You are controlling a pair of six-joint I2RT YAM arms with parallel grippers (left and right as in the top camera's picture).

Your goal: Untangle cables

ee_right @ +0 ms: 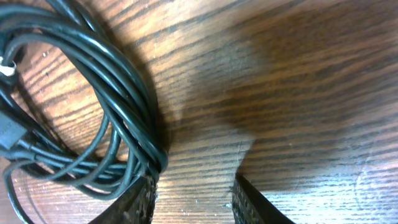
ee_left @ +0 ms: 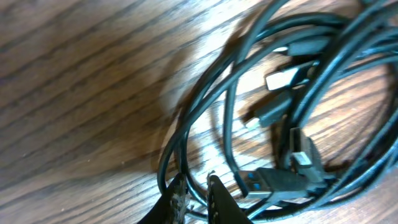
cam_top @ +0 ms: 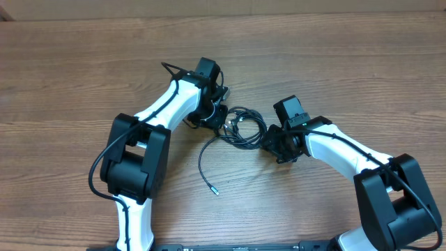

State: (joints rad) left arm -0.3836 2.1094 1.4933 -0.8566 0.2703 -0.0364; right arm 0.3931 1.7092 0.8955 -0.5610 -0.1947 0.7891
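Note:
The cables (cam_top: 244,144) lie as one tangled black coil in the middle of the table, between both arms. One loose end (cam_top: 203,167) trails toward the front and finishes in a small silvery tip. My left gripper (cam_top: 217,123) is at the coil's left edge. In the left wrist view its fingers (ee_left: 217,202) are nearly together with a thin strand pinched between them, and several plugs (ee_left: 277,180) lie just beyond. My right gripper (cam_top: 269,139) is at the coil's right edge. It stands open (ee_right: 194,180) over bare wood, and the cable bundle (ee_right: 138,112) rests against its left fingertip.
The wooden table (cam_top: 334,63) stretches around the coil on all sides. The left arm's base (cam_top: 167,246) and the right arm's base (cam_top: 306,245) stand near the front edge, each carrying its own thicker black wire.

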